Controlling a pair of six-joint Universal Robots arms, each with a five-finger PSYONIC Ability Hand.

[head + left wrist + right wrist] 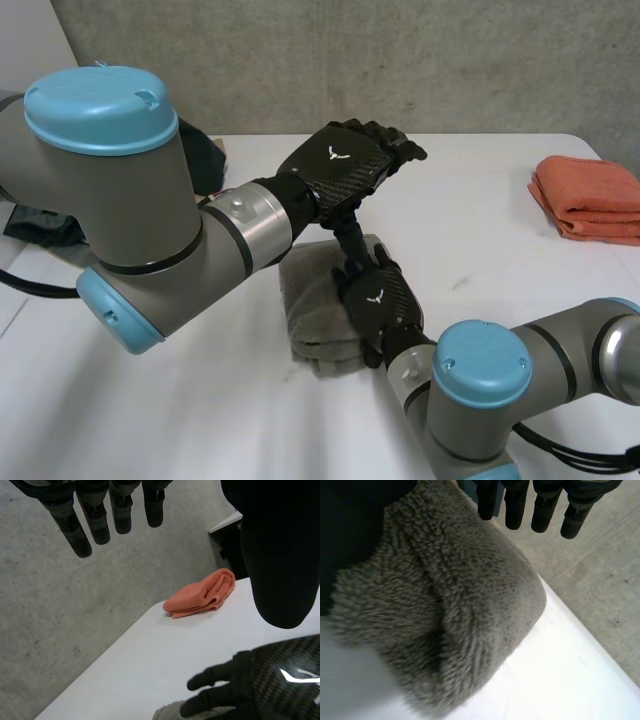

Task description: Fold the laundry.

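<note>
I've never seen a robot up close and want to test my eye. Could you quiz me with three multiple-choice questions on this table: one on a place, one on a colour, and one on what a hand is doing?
1. The right hand rests on:
A. the grey towel
B. a basket
C. a plate

2. The folded towel at the table's right side is:
A. blue
B. orange
C. green

3. The left hand is:
A. clamped on cloth
B. open and holding nothing
C. pressed flat on the table

Answers:
1. A: the head view shows the hand lying on top of the grey towel.
2. B: it shows orange in both the head view and the left wrist view.
3. B: its fingers hang straight in the air, above the table, with nothing between them.
</note>
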